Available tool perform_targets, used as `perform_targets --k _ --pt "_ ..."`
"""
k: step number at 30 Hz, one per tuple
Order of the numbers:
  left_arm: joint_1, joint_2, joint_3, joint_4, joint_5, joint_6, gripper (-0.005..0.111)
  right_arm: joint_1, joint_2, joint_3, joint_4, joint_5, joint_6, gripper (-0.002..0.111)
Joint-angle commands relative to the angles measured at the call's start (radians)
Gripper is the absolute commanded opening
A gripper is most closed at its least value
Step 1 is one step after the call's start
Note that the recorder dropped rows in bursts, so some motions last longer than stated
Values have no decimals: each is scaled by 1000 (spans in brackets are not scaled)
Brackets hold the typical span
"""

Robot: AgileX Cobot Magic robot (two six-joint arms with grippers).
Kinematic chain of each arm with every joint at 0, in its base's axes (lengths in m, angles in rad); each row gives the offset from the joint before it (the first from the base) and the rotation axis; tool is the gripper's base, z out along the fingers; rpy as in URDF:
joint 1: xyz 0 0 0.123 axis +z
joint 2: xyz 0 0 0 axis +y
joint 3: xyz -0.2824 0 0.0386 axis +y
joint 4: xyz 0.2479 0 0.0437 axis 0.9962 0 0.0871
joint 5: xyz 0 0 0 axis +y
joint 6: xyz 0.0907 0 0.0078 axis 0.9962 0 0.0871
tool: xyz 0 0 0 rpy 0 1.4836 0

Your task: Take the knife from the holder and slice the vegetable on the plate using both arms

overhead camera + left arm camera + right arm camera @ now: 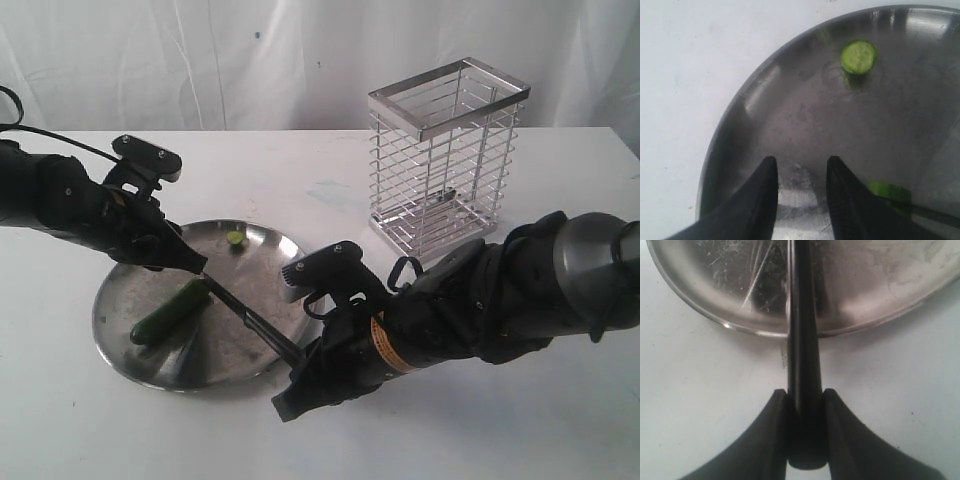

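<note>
slicing step now: right jaws pinch knife [250,320] handle, blade across plate [262,255]; left jaws spread, hold nothing. next, i think: left steadies veg [170,312], then cut down.

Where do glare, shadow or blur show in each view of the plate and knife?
Exterior view: soft even light, faint shadows, dull reflections on the plate. Left wrist view: cut end piece sharp, pale glare streaks near the plate's rim, jaws dark and featureless. Right wrist view: knife close and blurred, a thin highlight along it; plate scratches sharp.
</note>
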Motion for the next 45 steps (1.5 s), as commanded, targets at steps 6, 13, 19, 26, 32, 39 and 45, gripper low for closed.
perform_targets --k 6,13,19,26,32,39,45 --pt "-8 24 8 -13 60 -2 39 0 -3 -1 9 10 -12 0" --pt "-8 3 8 -13 60 -2 39 0 -3 -1 9 19 -12 0" --pt "-8 -12 8 -13 85 -1 39 0 -3 -1 9 17 -4 0" --pt "-8 -59 8 -13 96 -1 39 0 -3 -1 9 21 10 0" --pt "-7 -59 8 -8 113 -1 39 0 -3 -1 9 14 30 0" --pt "67 -59 8 30 134 -1 39 0 -3 -1 9 12 51 0" --pt "122 -59 8 12 139 -23 39 0 -3 -1 9 12 68 0"
